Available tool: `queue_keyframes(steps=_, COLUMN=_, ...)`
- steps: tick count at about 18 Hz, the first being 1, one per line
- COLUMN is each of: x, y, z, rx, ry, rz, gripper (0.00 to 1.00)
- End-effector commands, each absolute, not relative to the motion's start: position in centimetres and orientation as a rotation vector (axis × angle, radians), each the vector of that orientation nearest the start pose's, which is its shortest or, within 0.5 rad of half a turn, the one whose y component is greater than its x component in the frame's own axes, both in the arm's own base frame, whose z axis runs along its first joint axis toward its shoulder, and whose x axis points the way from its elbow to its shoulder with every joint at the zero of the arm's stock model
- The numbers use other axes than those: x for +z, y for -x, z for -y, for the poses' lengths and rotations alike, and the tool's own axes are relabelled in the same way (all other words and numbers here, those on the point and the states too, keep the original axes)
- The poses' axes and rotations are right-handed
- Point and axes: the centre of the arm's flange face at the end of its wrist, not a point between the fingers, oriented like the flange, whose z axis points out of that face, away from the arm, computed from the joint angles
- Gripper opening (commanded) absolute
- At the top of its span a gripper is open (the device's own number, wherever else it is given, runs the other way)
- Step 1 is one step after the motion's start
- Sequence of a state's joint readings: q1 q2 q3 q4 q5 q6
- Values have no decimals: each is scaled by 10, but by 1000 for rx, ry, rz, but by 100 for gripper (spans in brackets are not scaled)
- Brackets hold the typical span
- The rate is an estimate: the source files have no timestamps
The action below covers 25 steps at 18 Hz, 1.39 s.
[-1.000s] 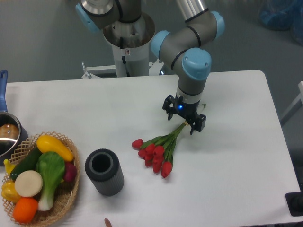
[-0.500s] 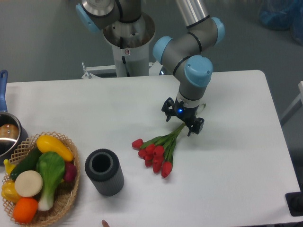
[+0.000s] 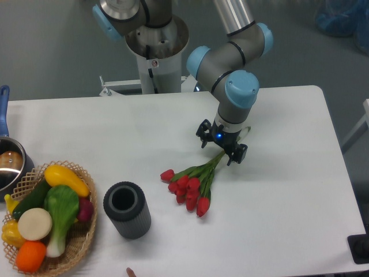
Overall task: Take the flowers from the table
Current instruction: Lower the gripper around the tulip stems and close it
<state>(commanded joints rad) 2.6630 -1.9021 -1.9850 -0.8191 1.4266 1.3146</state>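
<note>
flowers (image 3: 189, 183): red buds, green stems
table (image 3: 288, 190): plain white
my gripper (image 3: 222, 145): black, one blue light
cylinder (image 3: 127, 209): dark grey, ribbed
basket (image 3: 81, 245): tan wicker weave
my arm (image 3: 230, 63): grey, light blue caps

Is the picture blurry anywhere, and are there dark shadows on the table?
In the camera view everything looks sharp: the flowers, the gripper and the dark cylinder all have crisp edges. The light is soft and even, so shadows on the white table are faint, and nothing glares; only the pot at the left edge shines a little.
</note>
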Motion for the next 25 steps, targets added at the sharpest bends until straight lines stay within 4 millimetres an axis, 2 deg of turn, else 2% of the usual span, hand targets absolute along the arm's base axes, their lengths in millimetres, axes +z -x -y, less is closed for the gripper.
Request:
queue_keyframes(steps=8, x=201, y=400, z=-373, rx=-69, ry=2988, rz=-327, gripper=66)
queue_keyframes(steps=10, x=202, y=400, z=-374, rx=-67, ry=2987, rz=-327, gripper=64)
queue_keyframes(steps=17, x=200, y=398, z=-373, rx=-73, ry=2991, rz=-318, gripper=40)
queue_keyframes(steps=20, x=200, y=398, z=-373, rx=-73, ry=2991, rz=-318, gripper=36)
queue_keyframes(steps=22, x=200, y=398, z=-373, rx=-75, ry=2994, rz=-298, gripper=26)
queue_keyframes(steps=25, x=201, y=397, z=-374, rx=-74, ry=2995, rz=-282, gripper=24)
